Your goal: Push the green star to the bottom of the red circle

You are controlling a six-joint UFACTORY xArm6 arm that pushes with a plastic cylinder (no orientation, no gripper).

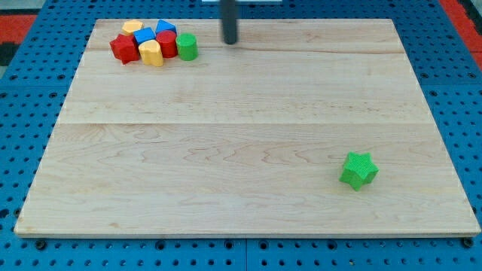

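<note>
The green star (358, 170) lies alone on the wooden board at the view's lower right. A tight cluster sits at the view's top left: a red star-like block (124, 48), a red round block (167, 42), a green round block (187, 47), two blue blocks (144, 35) (166, 27) and two yellow blocks (151, 53) (132, 28). The dark rod comes down from the view's top edge; my tip (230, 42) rests on the board just right of the green round block and far up-left of the green star.
The wooden board (248, 218) lies on a blue perforated base (22, 113). The cluster sits close to the board's top edge.
</note>
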